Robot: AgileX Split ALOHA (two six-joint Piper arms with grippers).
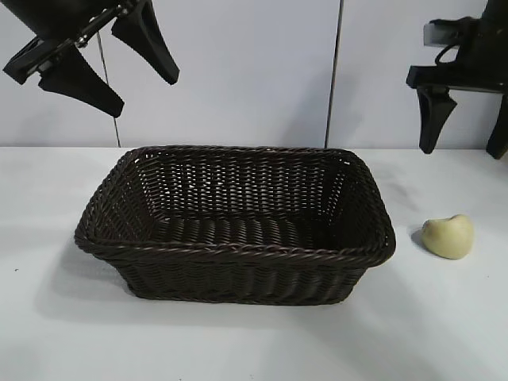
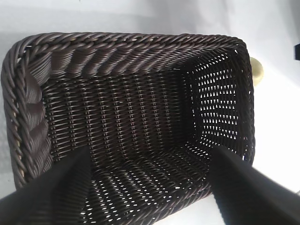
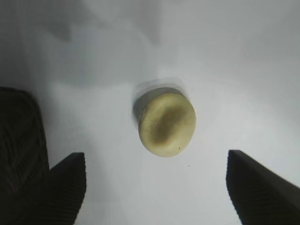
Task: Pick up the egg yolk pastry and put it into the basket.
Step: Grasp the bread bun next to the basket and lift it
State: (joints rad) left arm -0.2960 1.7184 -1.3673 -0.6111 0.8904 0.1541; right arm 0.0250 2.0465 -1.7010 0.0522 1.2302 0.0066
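Pointing straight down, right tool [image 1: 464,131] hangs open-fingered above egg yolk pastry [image 1: 448,236].

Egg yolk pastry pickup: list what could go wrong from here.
1. The egg yolk pastry is smooth and rounded; the open right hand above it could squeeze it out sideways.
2. It sits close beside the basket, so a fingertip might clip the braided rim.
3. The left hand hangs open over the basket and may crowd the drop.
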